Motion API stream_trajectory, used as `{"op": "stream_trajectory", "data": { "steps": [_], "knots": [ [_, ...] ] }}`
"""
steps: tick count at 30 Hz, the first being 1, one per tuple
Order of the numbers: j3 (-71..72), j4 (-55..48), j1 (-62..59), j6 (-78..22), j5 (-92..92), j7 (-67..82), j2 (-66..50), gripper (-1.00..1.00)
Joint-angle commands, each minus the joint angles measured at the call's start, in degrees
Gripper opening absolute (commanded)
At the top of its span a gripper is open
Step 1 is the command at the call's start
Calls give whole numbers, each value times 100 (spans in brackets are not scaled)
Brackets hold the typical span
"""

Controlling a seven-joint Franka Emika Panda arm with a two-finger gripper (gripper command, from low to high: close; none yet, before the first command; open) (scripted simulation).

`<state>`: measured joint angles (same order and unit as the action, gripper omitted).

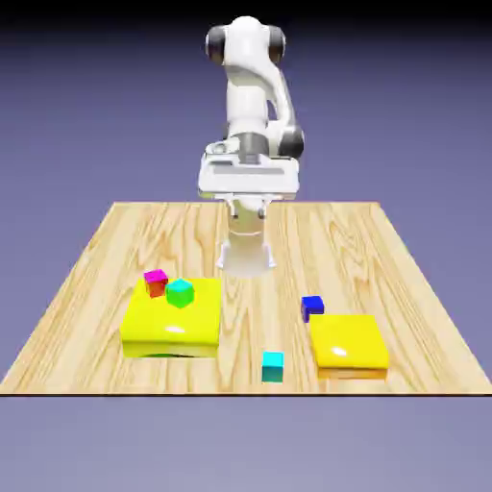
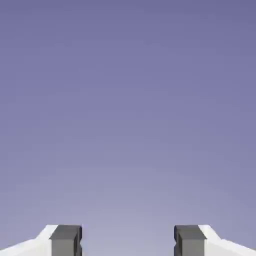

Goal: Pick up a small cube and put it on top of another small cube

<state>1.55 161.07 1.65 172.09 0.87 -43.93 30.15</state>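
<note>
Several small cubes lie on the wooden table (image 1: 115, 250). A magenta-red cube (image 1: 156, 282) and a green cube (image 1: 180, 292) sit side by side on a large yellow block (image 1: 171, 327) at the exterior view's left. A blue cube (image 1: 312, 307) rests at the far corner of a second yellow block (image 1: 348, 344). A cyan cube (image 1: 273, 366) lies alone near the front edge. My gripper (image 1: 248, 209) hangs high above the table's far middle, away from every cube. In the hand view the gripper (image 2: 127, 242) is open, with only the backdrop between its fingertips (image 2: 65, 241).
The two yellow blocks are flat slabs standing higher than the table top. The arm's white base (image 1: 246, 252) stands at the far middle of the table.
</note>
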Motion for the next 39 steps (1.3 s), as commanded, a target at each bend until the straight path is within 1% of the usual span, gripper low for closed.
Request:
{"op": "stream_trajectory", "data": {
  "steps": [1,14,16,23,24,25,26,33,35,39],
  "knots": [
    [129,6,79,-159,72,-122,-208,0],
    [1804,79,1111,-2226,1008,-1705,-2906,0],
    [1807,79,1112,-2230,1010,-1708,-2911,0],
    [1295,24,1536,-849,493,-2047,-4363,0],
    [1272,21,1555,-788,470,-2062,-4428,0],
    [1272,21,1555,-788,470,-2062,-4428,-100],
    [1272,21,1555,-788,470,-2062,-4428,-100],
    [1784,77,1131,-2169,987,-1723,-2975,-100],
    [1807,79,1112,-2230,1010,-1708,-2911,-100],
    [977,-241,387,-2944,706,-1668,-2519,-100]
  ]
}}
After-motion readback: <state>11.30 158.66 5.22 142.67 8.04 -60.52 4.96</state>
